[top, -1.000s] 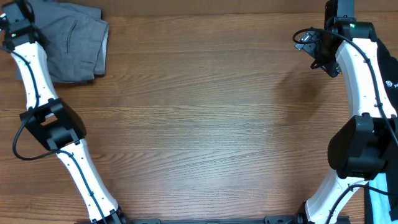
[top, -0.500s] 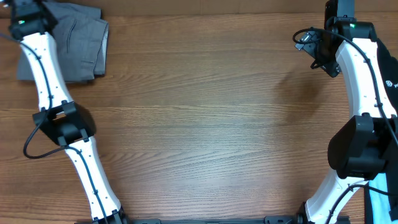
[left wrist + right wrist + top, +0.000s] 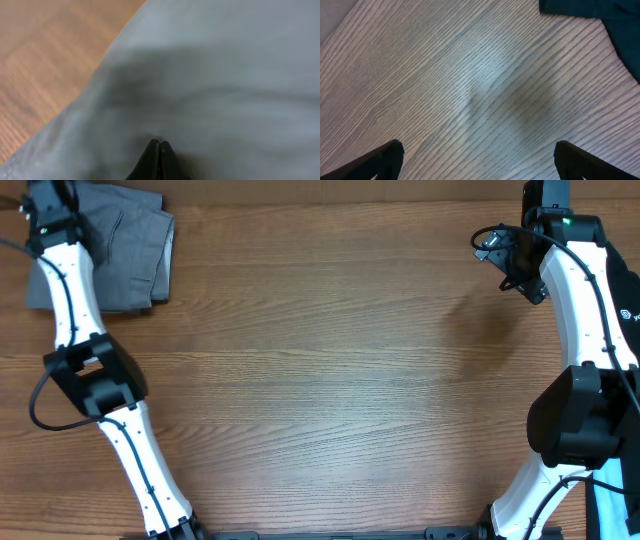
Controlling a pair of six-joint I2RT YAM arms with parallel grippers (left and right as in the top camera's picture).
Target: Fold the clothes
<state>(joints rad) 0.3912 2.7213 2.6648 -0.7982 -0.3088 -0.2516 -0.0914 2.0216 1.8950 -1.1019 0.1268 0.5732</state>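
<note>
Here, grey shorts (image 3: 130, 255), folded, softly creased

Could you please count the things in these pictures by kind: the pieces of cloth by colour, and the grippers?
grey shorts: 1
dark teal cloth: 1
grippers: 2, the left gripper and the right gripper
total: 4

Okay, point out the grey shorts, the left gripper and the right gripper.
grey shorts (image 3: 130, 255), overhead view, middle of the visible fabric.
left gripper (image 3: 159, 150), left wrist view, between the shut fingertips.
right gripper (image 3: 477, 152), right wrist view, midway between the open fingertips.
</note>
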